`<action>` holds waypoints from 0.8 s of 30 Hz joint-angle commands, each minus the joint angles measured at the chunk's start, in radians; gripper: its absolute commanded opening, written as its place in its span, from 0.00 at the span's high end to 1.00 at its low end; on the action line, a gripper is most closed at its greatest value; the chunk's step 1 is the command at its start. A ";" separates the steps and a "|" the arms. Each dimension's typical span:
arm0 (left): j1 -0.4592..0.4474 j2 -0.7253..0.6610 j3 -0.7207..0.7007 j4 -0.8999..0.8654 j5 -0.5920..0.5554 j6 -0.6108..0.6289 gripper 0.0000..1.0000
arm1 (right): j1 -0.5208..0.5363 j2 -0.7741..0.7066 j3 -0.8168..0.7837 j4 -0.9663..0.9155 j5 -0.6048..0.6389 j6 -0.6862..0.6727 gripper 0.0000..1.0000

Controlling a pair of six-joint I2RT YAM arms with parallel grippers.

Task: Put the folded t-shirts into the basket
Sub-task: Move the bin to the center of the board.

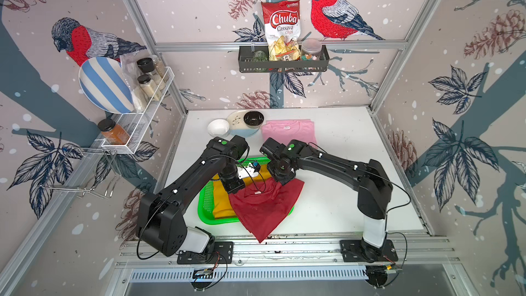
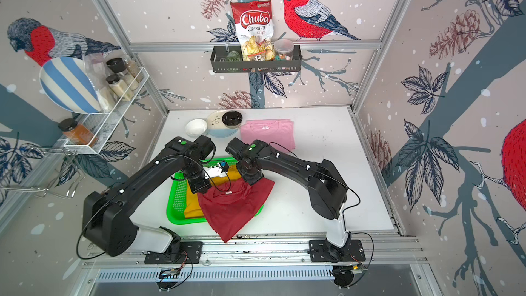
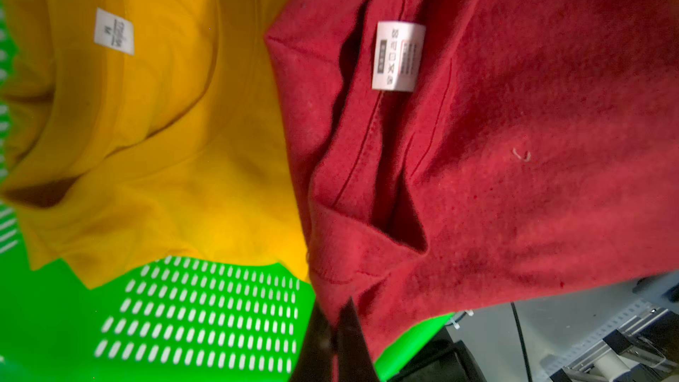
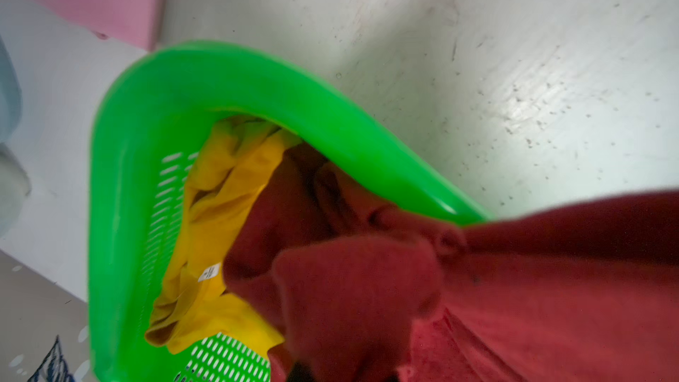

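Note:
The green basket point(image 1: 205, 203) point(image 2: 175, 203) sits at the table's front left, with the mustard yellow t-shirt point(image 1: 220, 202) point(image 3: 154, 134) lying flat inside it. The dark red t-shirt point(image 1: 264, 209) point(image 3: 514, 123) hangs skewed over the basket's right part, one corner drooping past the table's front edge. My left gripper point(image 1: 234, 187) point(image 3: 336, 325) is shut on its hem near the collar. My right gripper point(image 1: 280, 179) is above the far right corner of the basket point(image 4: 257, 79), shut on bunched red cloth point(image 4: 367, 288) that hides its jaws. The pink t-shirt point(image 1: 287, 130) point(image 2: 267, 133) lies folded at the back.
A white bowl point(image 1: 218, 127), a plate point(image 1: 242, 129) and a black bowl point(image 1: 253, 118) stand at the back left beside the pink shirt. A black shelf basket point(image 1: 283, 64) hangs on the back wall, a white wire rack point(image 1: 142, 121) on the left wall.

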 commanded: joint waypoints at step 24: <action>-0.446 0.685 0.852 -0.019 0.303 -0.217 1.00 | -0.646 -0.772 -0.528 -0.374 0.163 -0.332 0.98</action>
